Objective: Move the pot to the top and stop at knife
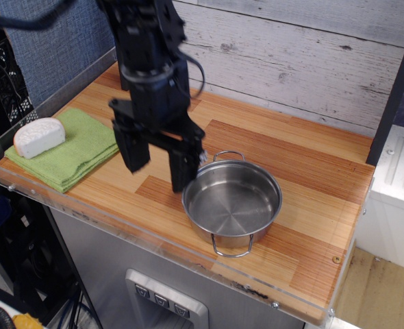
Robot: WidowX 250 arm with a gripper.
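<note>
Pot (232, 202) sits free on the desk (311, 171) while the pincer (159, 163), fingers apart, hangs beside its left rim, apparently lining up a grasp.

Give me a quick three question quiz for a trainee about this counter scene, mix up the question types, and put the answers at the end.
1. True or false: the hand is shut on the pot.
2. Multiple choice: what does the white cheese wedge rest on? A) the bare wood B) a green cloth C) the pot's floor
3. Short answer: what does the pot hold?

Key
1. False. The hand is open, its fingers pointing down beside the pot's left rim, and nothing is between them.
2. B.
3. Nothing; its inside is bare steel.
</note>
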